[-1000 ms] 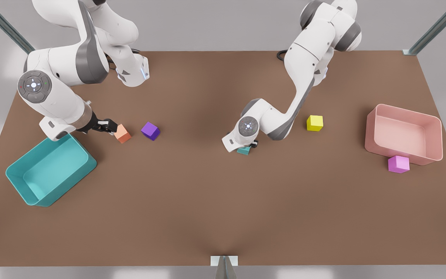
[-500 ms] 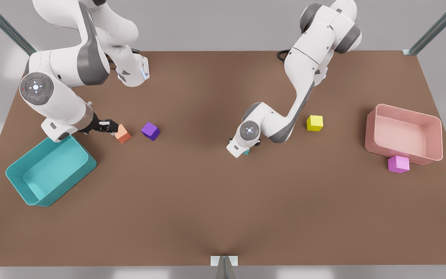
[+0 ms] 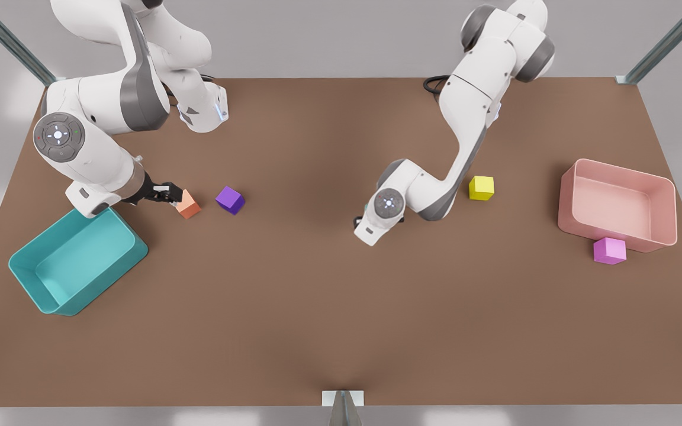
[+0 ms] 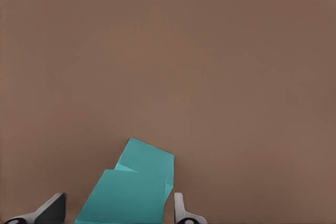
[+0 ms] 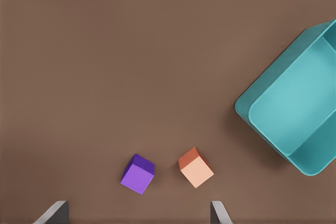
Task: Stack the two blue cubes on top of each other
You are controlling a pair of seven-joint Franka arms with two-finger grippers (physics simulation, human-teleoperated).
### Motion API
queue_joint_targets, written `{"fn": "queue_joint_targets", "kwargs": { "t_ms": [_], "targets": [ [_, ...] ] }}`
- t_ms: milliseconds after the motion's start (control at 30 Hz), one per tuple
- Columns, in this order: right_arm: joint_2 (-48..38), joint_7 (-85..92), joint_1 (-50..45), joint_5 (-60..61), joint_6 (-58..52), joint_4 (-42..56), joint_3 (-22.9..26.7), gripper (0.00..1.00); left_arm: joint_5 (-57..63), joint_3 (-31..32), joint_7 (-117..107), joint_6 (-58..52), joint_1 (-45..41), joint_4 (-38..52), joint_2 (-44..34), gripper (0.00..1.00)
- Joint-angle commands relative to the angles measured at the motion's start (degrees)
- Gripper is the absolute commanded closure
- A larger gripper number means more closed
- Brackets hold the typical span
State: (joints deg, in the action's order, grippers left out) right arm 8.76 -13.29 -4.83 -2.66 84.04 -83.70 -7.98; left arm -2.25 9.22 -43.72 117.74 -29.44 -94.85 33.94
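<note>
Left claw [image 4: 118,211] straddles the two blue cubes [image 4: 139,182], fingers apart; top one sits skewed, could topple. Right claw [image 3: 166,193] waits, fingers apart.

Brown matte table [image 3: 341,307] carrying coloured cubes and two plastic bins

Just ahead of the right gripper [image 3: 170,194] lie a small orange cube [image 3: 187,205] and a purple cube [image 3: 230,199]; the teal rectangular bin [image 3: 74,260] sits beside it. Two small teal cubes [image 4: 126,198] [image 4: 149,157] lie touching under the left gripper [image 4: 119,209]; the yellow cube [image 3: 481,187], pink bin [image 3: 616,204] and magenta cube [image 3: 609,250] lie well apart from it.
</note>
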Motion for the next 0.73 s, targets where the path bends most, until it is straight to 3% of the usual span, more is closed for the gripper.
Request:
{"fn": "queue_joint_targets", "kwargs": {
  "t_ms": [0,267,333,400,433,467,533,700],
  "targets": [
    [-0.1,0.2,0.0,0.0,0.0,0.0,0.0,0.00,0.7,0.0,-4.1,-0.1,0.4,0.1,-0.2,0.00],
    [-0.1,0.2,0.0,0.0,0.0,0.0,0.0,0.00,-0.8,0.3,-3.7,-1.9,6.2,7.0,-0.2,0.00],
    [-0.1,0.2,0.0,-0.1,0.0,0.1,0.0,0.00,0.2,0.3,6.2,-15.3,10.6,15.6,-0.3,0.00],
    [-0.1,0.2,0.1,-0.1,0.0,0.2,0.0,0.00,2.0,0.2,28.7,-32.9,20.6,23.3,-4.7,0.00],
    [-0.1,0.3,0.0,-0.1,0.0,0.2,0.0,0.00,3.0,0.3,35.2,-34.3,26.0,23.2,-8.0,0.00],
    [-0.1,0.3,0.1,-0.1,0.0,0.2,0.0,0.00,4.0,0.3,36.1,-39.8,27.3,23.2,-9.5,0.00],
    [-0.1,0.2,0.0,-0.1,0.0,0.2,0.0,0.00,8.1,-0.3,46.2,-46.9,27.2,16.2,-20.8,0.00],
    [-0.1,0.2,0.0,-0.1,0.0,0.2,0.0,0.00,5.5,-0.5,45.9,-50.0,27.0,18.6,-20.7,0.00]
  ]
}}
